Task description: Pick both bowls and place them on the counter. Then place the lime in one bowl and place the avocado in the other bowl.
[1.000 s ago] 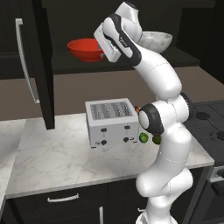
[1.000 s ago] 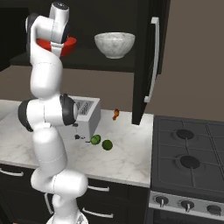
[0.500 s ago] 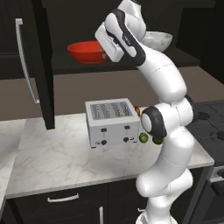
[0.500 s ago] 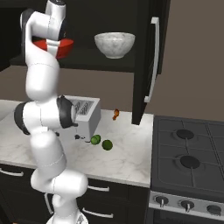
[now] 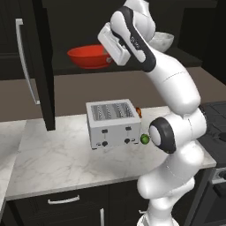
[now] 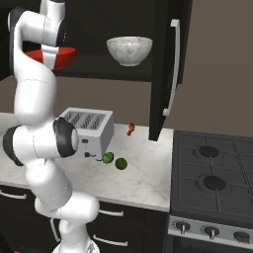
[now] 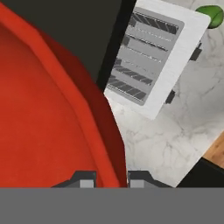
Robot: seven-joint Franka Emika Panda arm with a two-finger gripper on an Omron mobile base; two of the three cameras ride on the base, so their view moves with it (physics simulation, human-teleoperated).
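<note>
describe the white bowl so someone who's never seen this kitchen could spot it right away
Find the dark open cabinet above the marble counter; on its shelf, above and to the right of the toaster in the right base view, sits the white bowl. It is deep and rounded with grey marbling. The red bowl, now lifted off the shelf, is wide, shallow and glossy, with the gripper at its rim.

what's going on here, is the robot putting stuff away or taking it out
Taking it out, it seems. The white arm is reaching up into the open dark cabinet, and its fingers straddle the rim of the red bowl, now lifted off the shelf. The marbled white bowl sits untouched further along that shelf. Down on the counter, two green fruits lie beside the toaster, not yet in any bowl.
</note>
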